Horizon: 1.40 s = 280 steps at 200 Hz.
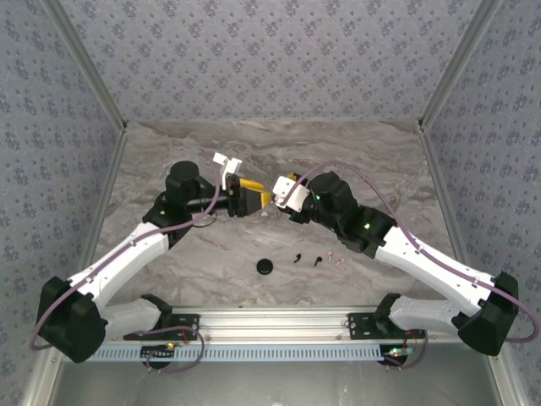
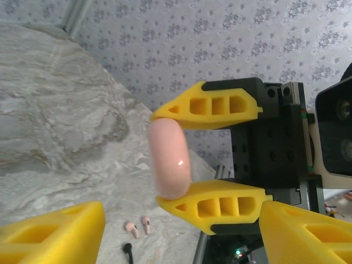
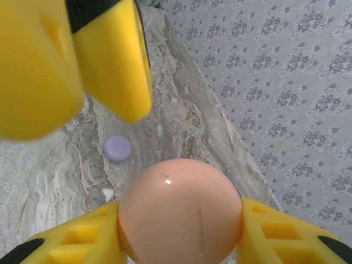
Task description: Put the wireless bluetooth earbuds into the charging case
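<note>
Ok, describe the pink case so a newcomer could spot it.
Above the middle of the marble table, find the right claw. Its yellow fingers clamp a smooth, round pale pink case. The lilac disc and black disc lie loose on the table instead.

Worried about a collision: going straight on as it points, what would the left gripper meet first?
Most likely the pink case, held by the right gripper just ahead of the left gripper; depth is unclear.
</note>
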### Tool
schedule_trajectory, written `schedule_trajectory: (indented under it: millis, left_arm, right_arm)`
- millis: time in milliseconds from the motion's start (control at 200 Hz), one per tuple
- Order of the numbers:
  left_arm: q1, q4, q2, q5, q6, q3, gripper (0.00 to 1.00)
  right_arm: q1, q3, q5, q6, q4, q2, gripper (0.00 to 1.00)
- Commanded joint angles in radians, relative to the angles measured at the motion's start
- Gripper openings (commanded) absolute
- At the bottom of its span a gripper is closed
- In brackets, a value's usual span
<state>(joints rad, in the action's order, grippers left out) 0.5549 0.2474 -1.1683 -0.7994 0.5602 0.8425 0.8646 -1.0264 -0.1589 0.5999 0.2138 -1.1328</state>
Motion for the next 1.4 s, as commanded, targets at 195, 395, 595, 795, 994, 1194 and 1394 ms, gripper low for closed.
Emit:
schedule_trajectory:
  millis: [195, 395, 595, 795, 994, 1194, 1394]
  left_arm:
    - [0.042, 0.009, -0.078, -0.045, -0.016, 0.075, 0.59]
    - [0.052, 0.019, -0.112, -0.042, -0.008, 0.088, 0.51]
    - [0.063, 0.019, -0.15, -0.043, -0.006, 0.106, 0.46]
    - [0.068, 0.019, -0.179, -0.048, -0.003, 0.117, 0.39]
    - [0.067, 0.011, -0.188, -0.053, -0.007, 0.124, 0.27]
    - [0.069, -0.019, -0.182, -0.043, -0.026, 0.128, 0.18]
    - [0.068, -0.039, -0.144, 0.022, -0.083, 0.113, 0.11]
  right_arm:
    - [0.016, 0.022, -0.011, 0.034, -0.05, 0.012, 0.41]
    - [0.016, 0.024, -0.002, 0.039, -0.055, 0.005, 0.41]
    - [0.018, 0.025, 0.011, 0.031, -0.06, -0.002, 0.41]
    - [0.019, 0.025, 0.018, 0.03, -0.056, -0.013, 0.41]
    - [0.015, 0.022, 0.011, 0.023, -0.05, -0.015, 0.42]
    - [-0.015, 0.01, 0.006, -0.018, -0.021, -0.024, 0.54]
    - [-0.08, 0.036, 0.109, -0.117, 0.002, 0.027, 0.75]
